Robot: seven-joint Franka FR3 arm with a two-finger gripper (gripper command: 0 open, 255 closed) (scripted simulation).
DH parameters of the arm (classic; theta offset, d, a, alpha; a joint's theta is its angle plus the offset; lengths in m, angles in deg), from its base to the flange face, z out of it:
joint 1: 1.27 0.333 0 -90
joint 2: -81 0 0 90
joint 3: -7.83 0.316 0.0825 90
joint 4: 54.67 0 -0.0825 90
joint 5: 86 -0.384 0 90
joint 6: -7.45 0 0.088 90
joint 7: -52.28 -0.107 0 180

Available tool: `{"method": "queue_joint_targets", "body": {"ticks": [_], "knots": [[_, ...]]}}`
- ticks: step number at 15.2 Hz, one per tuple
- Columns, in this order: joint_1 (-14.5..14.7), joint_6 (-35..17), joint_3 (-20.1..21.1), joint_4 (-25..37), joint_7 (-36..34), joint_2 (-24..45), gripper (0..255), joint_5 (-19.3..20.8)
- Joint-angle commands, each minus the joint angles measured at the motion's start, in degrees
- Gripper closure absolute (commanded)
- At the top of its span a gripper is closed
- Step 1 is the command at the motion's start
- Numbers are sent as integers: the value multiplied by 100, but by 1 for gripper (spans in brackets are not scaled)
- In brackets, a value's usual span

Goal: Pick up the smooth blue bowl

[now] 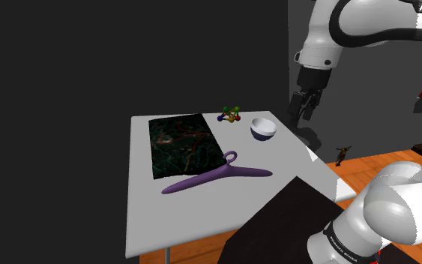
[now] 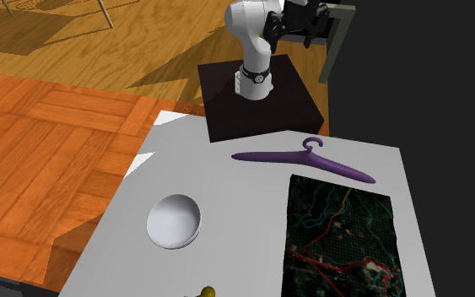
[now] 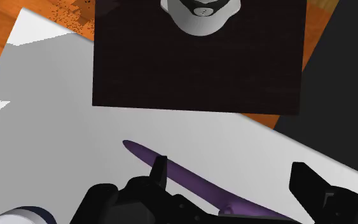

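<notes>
— Starting from the biggest thing, what does the grey bench (image 1: 202, 217) carry?
— A dark mat (image 1: 183, 144) with coloured lines, then a purple hanger (image 1: 216, 174) lying nearer the stand (image 2: 261, 105), then the bowl (image 1: 263, 129), and last a tiny cluster of coloured balls (image 1: 229, 115) just beside it.
— Where is the bowl exactly?
— Upright near the bench's corner far from the stand, at the shoulder view's right of the mat and apart from the hanger. It is white inside and dark blue outside.
— And the gripper (image 1: 301, 116)?
— Raised above the bench, off to the shoulder view's right of the bowl, fingers spread with nothing between them.
— So which step is this?
— The approach, I'd say; no grasp yet. Next it should come over the bowl, descend with one finger inside the rim and one outside, then pinch the wall. That curved side looks slippery, so a centred bite matters.
</notes>
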State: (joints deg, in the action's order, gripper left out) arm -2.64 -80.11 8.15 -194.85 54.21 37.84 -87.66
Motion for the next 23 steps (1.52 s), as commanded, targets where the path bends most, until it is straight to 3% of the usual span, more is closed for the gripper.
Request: {"method": "queue_joint_targets", "body": {"ticks": [1,12,23], "knots": [[0,0,0,0,0,0,0,0],[-344,-1968,-748,-324,1019,1446,0,748],[-579,-3728,-1391,346,1980,3606,0,961]]}}
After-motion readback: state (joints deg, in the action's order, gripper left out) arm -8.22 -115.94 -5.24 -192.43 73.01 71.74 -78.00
